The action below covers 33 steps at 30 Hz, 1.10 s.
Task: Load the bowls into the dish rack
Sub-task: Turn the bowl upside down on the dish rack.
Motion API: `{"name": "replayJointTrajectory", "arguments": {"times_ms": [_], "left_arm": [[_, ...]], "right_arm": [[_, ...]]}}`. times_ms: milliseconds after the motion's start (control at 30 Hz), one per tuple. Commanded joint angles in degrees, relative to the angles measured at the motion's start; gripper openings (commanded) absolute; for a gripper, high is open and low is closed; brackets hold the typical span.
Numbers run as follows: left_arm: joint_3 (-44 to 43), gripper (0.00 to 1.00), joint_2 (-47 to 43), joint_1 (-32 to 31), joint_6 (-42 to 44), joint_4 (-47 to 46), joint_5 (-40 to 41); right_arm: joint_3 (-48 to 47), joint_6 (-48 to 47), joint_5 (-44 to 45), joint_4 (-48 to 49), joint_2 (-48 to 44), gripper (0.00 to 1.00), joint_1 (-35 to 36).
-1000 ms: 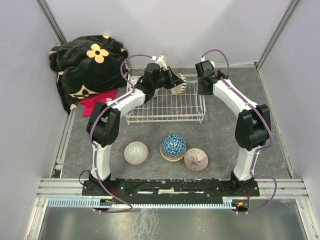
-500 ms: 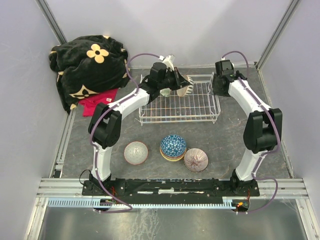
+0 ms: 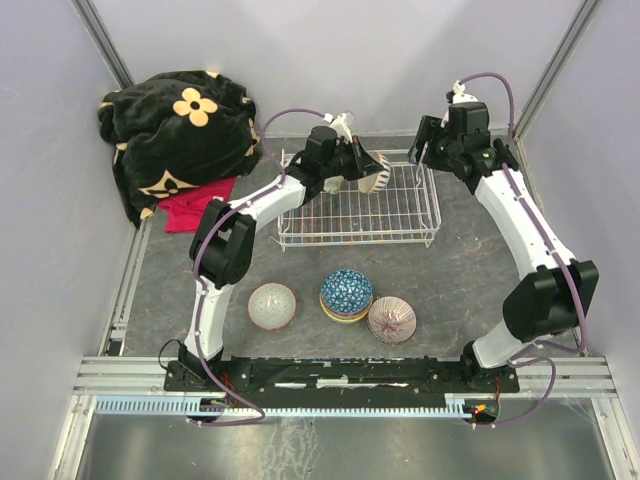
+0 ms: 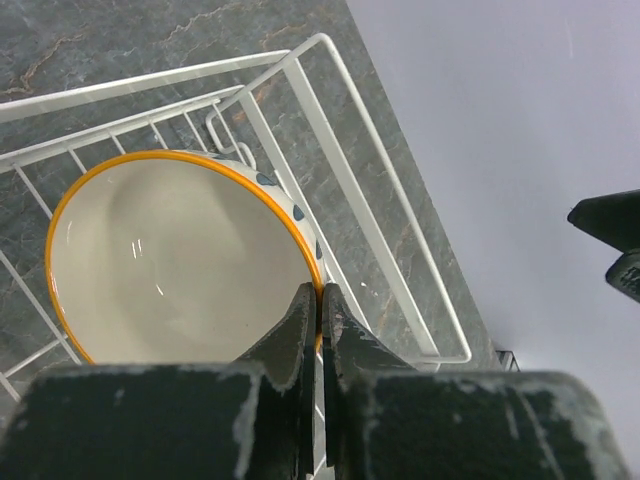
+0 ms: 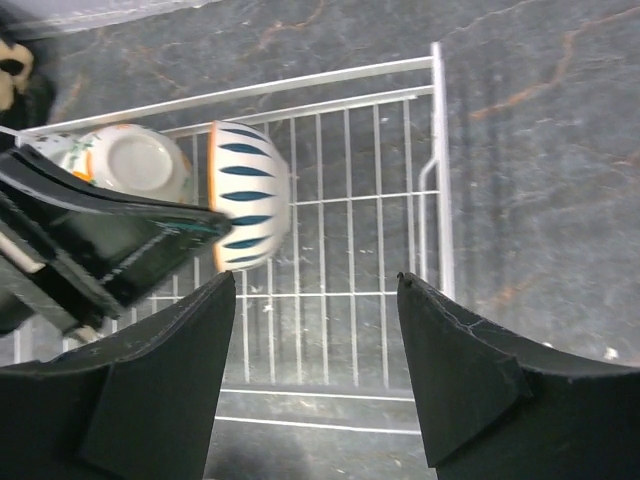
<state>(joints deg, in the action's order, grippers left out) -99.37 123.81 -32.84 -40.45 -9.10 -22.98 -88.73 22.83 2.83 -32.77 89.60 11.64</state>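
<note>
My left gripper (image 3: 360, 168) is shut on the rim of a white bowl with an orange rim and blue stripes (image 3: 375, 178), held on edge over the back of the white wire dish rack (image 3: 360, 215). The left wrist view shows the bowl's cream inside (image 4: 180, 260) with the jaws (image 4: 320, 300) pinching its rim above the rack's corner (image 4: 322, 40). My right gripper (image 3: 430, 154) hangs open above the rack's right end, apart from it. In its own view it (image 5: 315, 285) holds nothing, the striped bowl (image 5: 245, 195) lies ahead, and a second patterned bowl (image 5: 135, 165) shows its foot.
Near the arm bases a pinkish bowl (image 3: 272, 305), a blue bowl stacked on others (image 3: 346, 292) and a purple-white bowl (image 3: 392, 320) sit on the grey table. A dark flowered blanket (image 3: 175, 130) over a red cloth (image 3: 192, 205) fills the back left corner. Walls close both sides.
The dish rack has slid to the right. My right gripper has opened, let go of the rack and lifted toward the back right. My left gripper followed right with its bowl.
</note>
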Motion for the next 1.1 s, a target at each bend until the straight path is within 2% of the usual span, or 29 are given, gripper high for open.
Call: {"name": "replayJointTrajectory", "arguments": {"times_ms": [0, 233, 400, 467, 700, 900, 1067], "left_arm": [[-2.16, 0.03, 0.7, 0.9, 0.4, -10.06, -2.96], [-1.11, 0.03, 1.95, 1.19, 0.11, -11.47, -2.97], [-0.12, 0.03, 2.42, 1.65, -0.46, -12.74, -3.09], [-0.25, 0.03, 2.72, 1.8, -0.68, -13.01, -3.5], [0.99, 0.03, 2.9, 1.9, -1.5, -14.58, -3.83], [1.7, 0.03, 3.84, 1.9, -3.19, -16.78, -4.9], [1.95, 0.03, 4.32, 1.89, -4.02, -18.14, -5.37]], "right_arm": [[-3.18, 4.68, -7.04, 3.52, 5.68, 0.72, 0.12], [-4.84, 7.08, -8.2, 4.59, 14.96, 0.63, 0.92], [-4.0, 9.79, -8.09, 7.31, 18.32, 0.52, 1.02], [-4.07, 10.18, -7.49, 7.64, 19.45, 0.51, 1.08], [-4.03, 11.1, -6.67, 9.56, 22.77, 0.51, 1.28], [-3.01, 11.32, -4.92, 10.8, 23.68, 0.57, 1.28], [-2.75, 11.03, -3.19, 10.94, 23.81, 0.57, 1.28]]}}
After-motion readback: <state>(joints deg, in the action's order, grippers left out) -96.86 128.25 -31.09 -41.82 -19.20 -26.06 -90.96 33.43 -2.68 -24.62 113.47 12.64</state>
